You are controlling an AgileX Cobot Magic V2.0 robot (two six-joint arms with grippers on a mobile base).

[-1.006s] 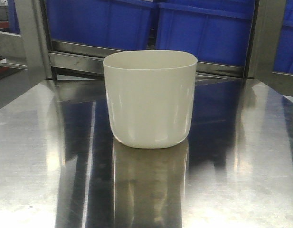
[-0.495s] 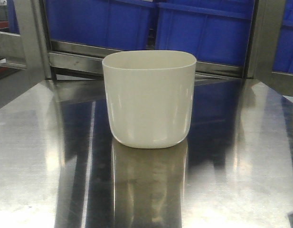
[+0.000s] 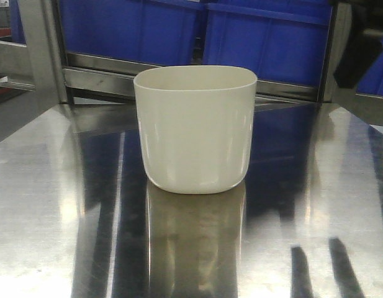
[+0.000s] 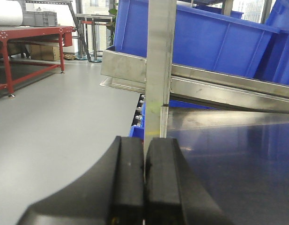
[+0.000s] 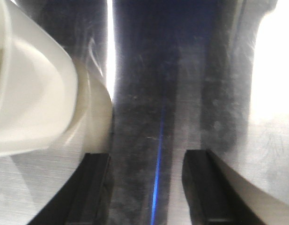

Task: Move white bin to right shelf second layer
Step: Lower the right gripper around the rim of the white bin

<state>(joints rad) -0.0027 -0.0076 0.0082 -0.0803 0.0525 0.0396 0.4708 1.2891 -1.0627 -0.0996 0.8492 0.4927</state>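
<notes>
white bin (image 3: 195, 127) upright on steel top (image 3: 315, 205), just outside spread R gripper (image 5: 147, 161), L gripper (image 4: 144, 147) fingers (image 4: 128, 178) pressed together

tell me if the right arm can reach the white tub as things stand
Probably yes. The right gripper hangs open over the steel top, with the white tub standing upright just to one side of it. Nothing lies between them, and the tub's sides are bare.
</notes>
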